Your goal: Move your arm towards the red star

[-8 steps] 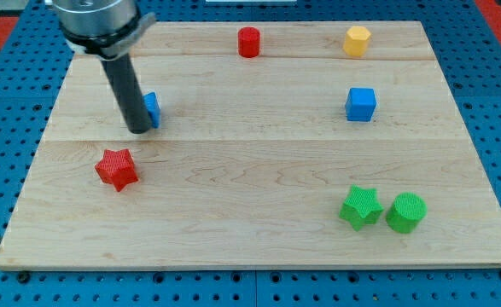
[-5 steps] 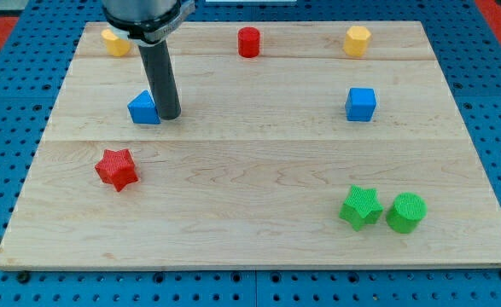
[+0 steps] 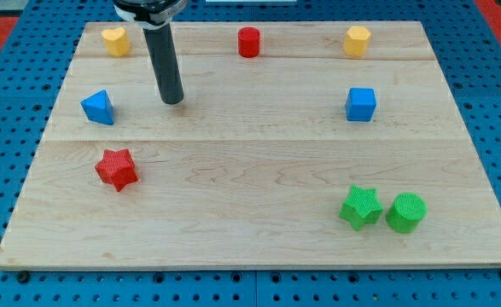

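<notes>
The red star (image 3: 117,168) lies on the wooden board (image 3: 250,239) at the view's left, below the middle. My tip (image 3: 173,100) rests on the board above and to the right of the star, well apart from it. A blue triangular block (image 3: 98,107) lies to the left of the tip, above the star, not touching the rod.
A yellow block (image 3: 115,40) is at the top left, a red cylinder (image 3: 248,42) at top centre, a yellow block (image 3: 358,40) at top right. A blue cube (image 3: 361,104) is at the right. A green star (image 3: 361,207) and green cylinder (image 3: 405,212) sit at bottom right.
My tip has moved right and up the view, away from the star. The blue triangular block has slid to the left, now apart from the rod. The top-left yellow block is uncovered.
</notes>
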You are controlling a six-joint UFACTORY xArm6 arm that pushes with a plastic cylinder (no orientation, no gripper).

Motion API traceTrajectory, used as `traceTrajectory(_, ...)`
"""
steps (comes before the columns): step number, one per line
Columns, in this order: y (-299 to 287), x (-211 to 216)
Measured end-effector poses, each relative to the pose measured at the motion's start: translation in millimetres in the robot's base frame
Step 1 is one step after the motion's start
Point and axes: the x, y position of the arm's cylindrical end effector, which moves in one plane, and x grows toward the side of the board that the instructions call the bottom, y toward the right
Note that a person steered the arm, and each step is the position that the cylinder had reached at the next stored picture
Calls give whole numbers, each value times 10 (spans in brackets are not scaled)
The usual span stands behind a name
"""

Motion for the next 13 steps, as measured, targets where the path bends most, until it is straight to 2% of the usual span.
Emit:
traceTrajectory(1,500,0)
traceTrajectory(2,742,-4)
traceTrajectory(3,1632,-49)
traceTrajectory(5,2620,62)
traceTrajectory(6,2716,94)
traceTrajectory(7,2627,94)
traceTrajectory(8,1980,228)
traceTrajectory(9,1578,302)
traceTrajectory(12,1324,394)
traceTrajectory(13,827,636)
